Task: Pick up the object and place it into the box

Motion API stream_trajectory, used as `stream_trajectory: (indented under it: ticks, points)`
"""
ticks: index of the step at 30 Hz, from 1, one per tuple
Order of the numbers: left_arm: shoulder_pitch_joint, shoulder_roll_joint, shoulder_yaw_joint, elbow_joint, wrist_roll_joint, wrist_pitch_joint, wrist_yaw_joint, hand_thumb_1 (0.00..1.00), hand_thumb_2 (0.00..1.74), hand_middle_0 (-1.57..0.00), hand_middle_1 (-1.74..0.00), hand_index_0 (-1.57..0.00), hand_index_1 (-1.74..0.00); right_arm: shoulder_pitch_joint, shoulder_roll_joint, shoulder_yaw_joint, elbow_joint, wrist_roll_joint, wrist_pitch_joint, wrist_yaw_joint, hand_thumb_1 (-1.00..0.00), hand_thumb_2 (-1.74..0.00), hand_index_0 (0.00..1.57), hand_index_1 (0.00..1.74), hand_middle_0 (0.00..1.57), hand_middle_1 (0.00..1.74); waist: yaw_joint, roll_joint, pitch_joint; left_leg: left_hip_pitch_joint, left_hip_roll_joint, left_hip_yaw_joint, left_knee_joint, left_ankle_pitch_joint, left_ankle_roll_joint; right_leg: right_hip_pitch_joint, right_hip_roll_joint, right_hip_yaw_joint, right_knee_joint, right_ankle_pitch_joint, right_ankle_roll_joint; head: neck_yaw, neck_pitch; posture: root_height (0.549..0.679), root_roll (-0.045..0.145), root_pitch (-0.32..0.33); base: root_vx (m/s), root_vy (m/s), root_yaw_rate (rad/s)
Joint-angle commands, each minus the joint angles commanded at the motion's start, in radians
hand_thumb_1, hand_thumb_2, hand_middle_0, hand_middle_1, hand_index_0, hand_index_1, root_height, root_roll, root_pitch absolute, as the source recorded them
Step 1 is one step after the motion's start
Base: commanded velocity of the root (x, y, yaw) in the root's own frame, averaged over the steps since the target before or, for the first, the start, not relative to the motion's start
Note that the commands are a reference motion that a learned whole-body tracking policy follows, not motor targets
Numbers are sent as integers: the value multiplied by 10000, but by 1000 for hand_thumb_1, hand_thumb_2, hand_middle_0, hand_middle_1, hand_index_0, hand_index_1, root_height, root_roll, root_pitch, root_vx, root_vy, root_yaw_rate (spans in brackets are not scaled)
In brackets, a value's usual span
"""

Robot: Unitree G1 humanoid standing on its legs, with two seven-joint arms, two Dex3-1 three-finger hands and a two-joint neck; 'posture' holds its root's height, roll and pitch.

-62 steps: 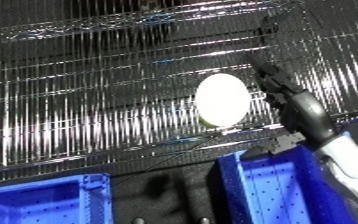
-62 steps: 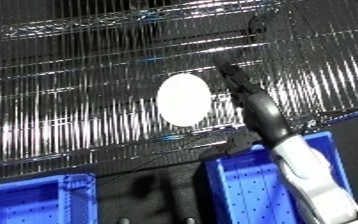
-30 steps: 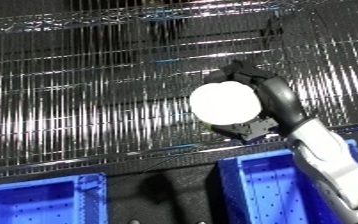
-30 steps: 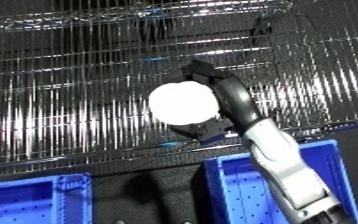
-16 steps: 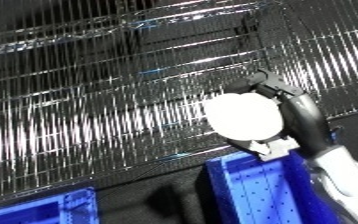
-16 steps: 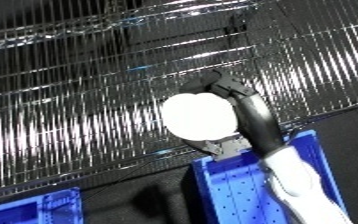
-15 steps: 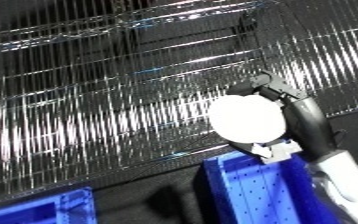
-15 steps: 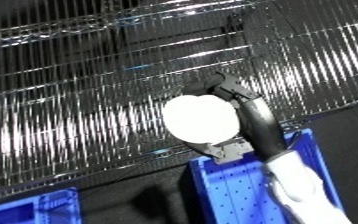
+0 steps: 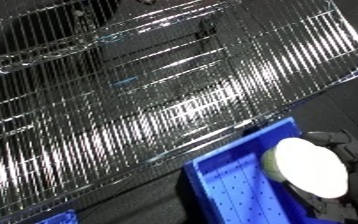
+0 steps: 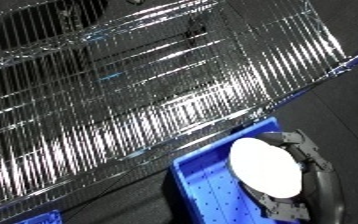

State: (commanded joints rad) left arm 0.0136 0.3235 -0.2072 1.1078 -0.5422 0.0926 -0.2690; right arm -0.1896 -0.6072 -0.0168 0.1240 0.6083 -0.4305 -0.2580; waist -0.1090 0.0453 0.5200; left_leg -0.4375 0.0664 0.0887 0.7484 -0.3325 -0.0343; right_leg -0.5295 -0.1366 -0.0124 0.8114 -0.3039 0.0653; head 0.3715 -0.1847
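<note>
Over bin (image 10: 198, 175) | my right hand (image 10: 313, 172) curled round white cup (image 10: 264, 167), held above its blue floor | shelf (image 10: 140, 85) behind | best: lower inside walls, then uncurl | left hand unseen

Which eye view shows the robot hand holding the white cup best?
The right eye view: the right robot hand shows whole behind the white cup, over the blue bin. In the left eye view, the frame edge crops it.
</note>
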Motion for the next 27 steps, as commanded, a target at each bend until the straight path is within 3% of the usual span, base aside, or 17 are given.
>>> stream_trajectory:
  ticks: [2, 4, 11, 19, 27]
  points:
    - [-72, -49, -77, 16, -84, -18, 25, 0, 0, 0, 0, 0, 0, 184, 36, -45, 636, 17, 49, -124, -850, -1479, 1334, 1479, 1334, 1479, -34, 29, 0, 30, -19, 41, -43, 2, 2, 24, 16, 20, -88, 38, -2, 285, -158, 633, 74, 39, -52, 41, -51]
    - [-158, -64, -197, 46, -176, -29, 48, 0, 0, 0, 0, 0, 0, 221, 8, 22, 1368, 170, 213, -47, -750, -1305, 1178, 1305, 1178, 1305, -29, 61, 0, 31, -46, 62, -59, -4, 6, 30, 24, 28, -147, 73, -12, 526, -343, 634, 75, 40, -53, 27, -14]
    - [-394, 24, -642, 226, -382, -24, 3, 0, 0, 0, 0, 0, 0, -234, -56, 580, 4196, 1729, 603, 1079, -400, -696, 628, 696, 628, 696, 161, 177, 0, 97, -172, 35, -142, 27, 3, 153, 6, -24, -316, 143, -93, 1301, -1046, 636, 76, 36, -33, 12, 36]
    - [-755, 134, -899, 457, -402, 86, -164, 0, 0, 0, 0, 0, 0, -1281, 67, 905, 6904, 2277, 764, 1890, 0, 0, 0, 0, 0, 0, 413, 288, 0, 100, -335, -29, -214, 5, 32, 234, 22, -111, -366, 178, -118, 1584, -1686, 636, 76, 29, -22, -1, 55]
    - [-912, 236, -977, 539, -454, 128, -253, 0, 0, 0, 0, 0, 0, -1545, 224, 926, 7617, 2500, 932, 2526, 0, 0, 0, 0, 0, 0, 525, 269, 0, 62, -414, -95, -276, 38, 57, 241, 102, -189, -340, 179, -117, 1288, -1944, 636, 73, 27, -21, -7, 32]
